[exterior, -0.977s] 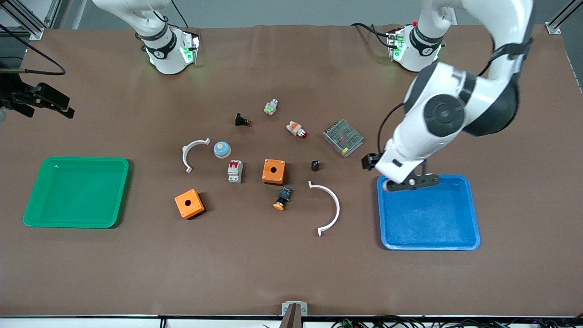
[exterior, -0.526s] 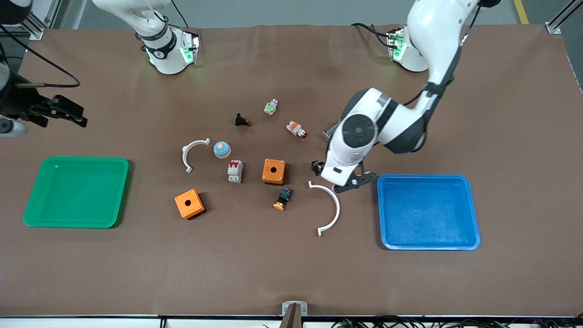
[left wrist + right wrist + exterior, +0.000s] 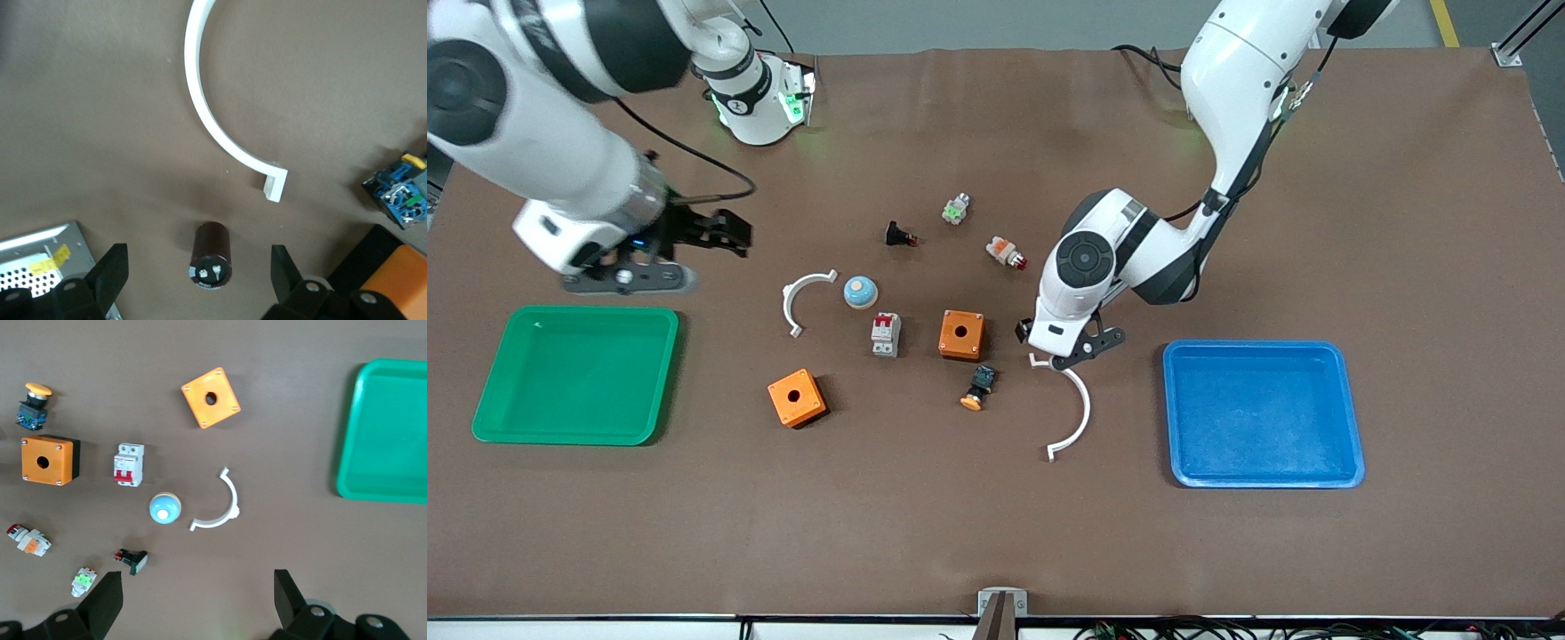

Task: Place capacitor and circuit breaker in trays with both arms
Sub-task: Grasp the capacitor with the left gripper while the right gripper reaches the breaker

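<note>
The capacitor (image 3: 212, 257), a small dark cylinder, lies on the table between the open fingers of my left gripper (image 3: 200, 280). In the front view my left gripper (image 3: 1069, 348) hangs low over that spot and hides the capacitor. The circuit breaker (image 3: 886, 334), a white-grey block with red toggles, lies beside an orange box (image 3: 961, 334); it also shows in the right wrist view (image 3: 129, 465). My right gripper (image 3: 627, 277) is open and empty, over bare table just above the green tray (image 3: 587, 310). It shows open in its own view (image 3: 200, 607).
A blue tray (image 3: 1254, 345) lies toward the left arm's end. A white arc (image 3: 1080, 404) and a black-and-blue switch (image 3: 978, 388) lie close to the left gripper. A second arc (image 3: 800, 293), a blue dome (image 3: 860, 292), another orange box (image 3: 797, 397) and push-buttons (image 3: 1006, 252) are scattered mid-table.
My left arm swung from over the blue tray to over the capacitor and lowered. My right arm moved in from the table's edge toward the middle.
</note>
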You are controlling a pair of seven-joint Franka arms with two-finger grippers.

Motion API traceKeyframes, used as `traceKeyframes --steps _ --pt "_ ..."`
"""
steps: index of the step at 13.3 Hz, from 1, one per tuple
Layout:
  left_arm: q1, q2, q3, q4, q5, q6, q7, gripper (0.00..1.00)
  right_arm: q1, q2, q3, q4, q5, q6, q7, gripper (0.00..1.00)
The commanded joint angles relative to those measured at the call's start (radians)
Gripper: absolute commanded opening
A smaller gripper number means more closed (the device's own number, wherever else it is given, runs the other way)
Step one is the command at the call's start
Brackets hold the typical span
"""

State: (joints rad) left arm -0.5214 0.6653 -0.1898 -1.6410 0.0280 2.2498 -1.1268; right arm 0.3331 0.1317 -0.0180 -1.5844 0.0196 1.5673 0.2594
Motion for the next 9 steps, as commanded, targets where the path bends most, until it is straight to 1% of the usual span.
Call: traceKeyframes --steps 1,2,3,5,7,8,9 --pt "-0.023 0.028 0.004 -0.006 0.021 0.054 -0.044 0.84 0.030 0.002 -0.007 -0.096 -0.004 0.106 0.014 1.00" --pt "-0.034 0.046 0.004 -0.006 0.021 0.065 -0.053 0.79 0.044 0.002 -0.007 -0.139 -0.004 0.150 0.015 1.00" --pt "-0.037 0.056 0.006 -0.006 0.023 0.068 -0.053 0.70 0.046 0.002 -0.007 -0.188 -0.003 0.209 0.017 1.00" --pt "-0.037 0.057 0.004 -0.006 0.023 0.068 -0.053 0.63 0.056 0.005 -0.007 -0.268 -0.001 0.314 0.017 1.00" --pt "-0.037 0.060 0.004 -0.008 0.023 0.068 -0.053 0.59 0.084 0.028 -0.005 -0.322 -0.001 0.407 0.033 1.00" --pt "-0.037 0.060 0.004 -0.019 0.023 0.067 -0.053 0.51 0.096 0.048 -0.005 -0.328 -0.001 0.431 0.084 1.00" --pt "-0.035 0.059 0.004 -0.022 0.023 0.067 -0.050 0.39 0.115 0.075 -0.005 -0.328 -0.001 0.460 0.127 1.00"
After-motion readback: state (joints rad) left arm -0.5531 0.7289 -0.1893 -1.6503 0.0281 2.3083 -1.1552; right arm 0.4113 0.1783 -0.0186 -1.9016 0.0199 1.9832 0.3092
